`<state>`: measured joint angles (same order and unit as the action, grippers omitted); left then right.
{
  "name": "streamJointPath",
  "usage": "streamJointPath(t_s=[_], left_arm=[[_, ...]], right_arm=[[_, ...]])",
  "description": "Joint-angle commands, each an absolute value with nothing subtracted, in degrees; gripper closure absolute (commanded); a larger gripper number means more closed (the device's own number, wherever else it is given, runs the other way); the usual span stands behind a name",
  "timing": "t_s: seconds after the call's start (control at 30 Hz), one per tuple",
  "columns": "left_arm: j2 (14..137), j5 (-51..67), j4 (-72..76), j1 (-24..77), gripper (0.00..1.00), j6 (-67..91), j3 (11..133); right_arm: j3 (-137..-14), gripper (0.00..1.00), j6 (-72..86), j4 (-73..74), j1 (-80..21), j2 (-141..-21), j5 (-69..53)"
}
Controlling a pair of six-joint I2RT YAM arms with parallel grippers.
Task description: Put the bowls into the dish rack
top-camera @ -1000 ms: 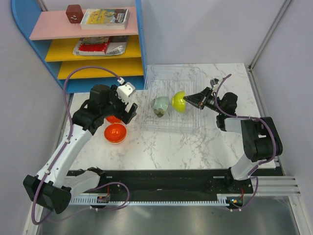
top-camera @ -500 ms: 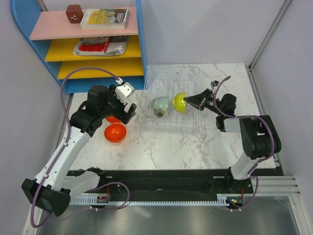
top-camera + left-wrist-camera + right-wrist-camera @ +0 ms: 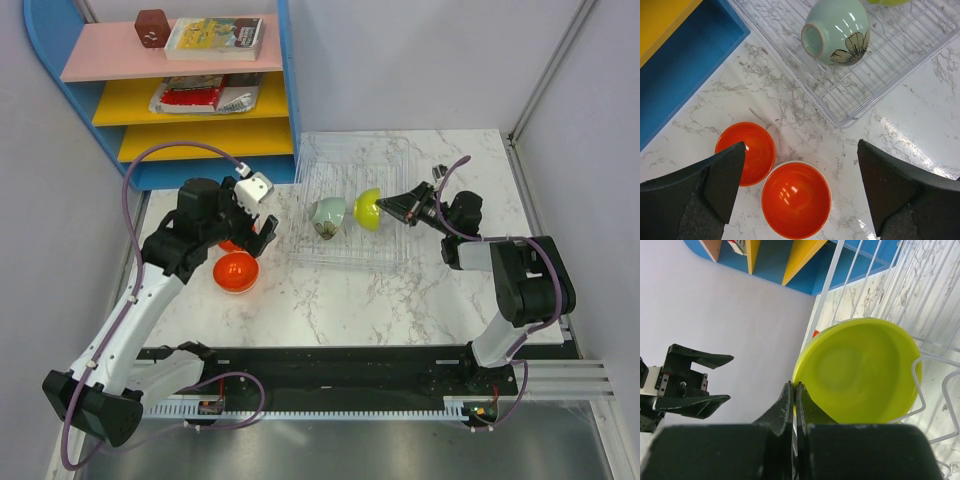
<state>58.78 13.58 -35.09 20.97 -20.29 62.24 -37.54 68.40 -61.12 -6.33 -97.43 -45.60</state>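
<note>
Though two bowls (image 3: 328, 215) racked, two outside.

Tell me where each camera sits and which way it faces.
Top external: above and behind the bases, looking down on the table; left arm and right arm show.
Left wrist: looks down at two orange bowls and the dish rack corner; its open fingers frame it.
Right wrist: faces left across the rack; its gripper pinches the lime bowl's rim.
Shared: top and left wrist both show the pale green bowl.
</note>
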Motion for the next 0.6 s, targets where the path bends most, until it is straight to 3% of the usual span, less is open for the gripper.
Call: streamJointPath(t_s=[0.0, 0.43, 0.57], left_arm=[[57.22, 13.62, -34.98, 20.74, 0.0, -21.88, 61.44], [56.87, 14.59, -35.15, 20.74, 0.0, -21.53, 61.17], [57.04, 14.85, -35.16, 20.66, 0.0, -21.53, 61.43]], right_arm=[[-39.63, 1.0, 58.21, -48.8, -6.42, -98.17, -42.1], [-39.81, 1.0, 53.71, -37.72, -3.17, -97.21, -37.79], [-39.73, 0.96, 52.48, -35.43, -2.81, -97.12, -37.01]])
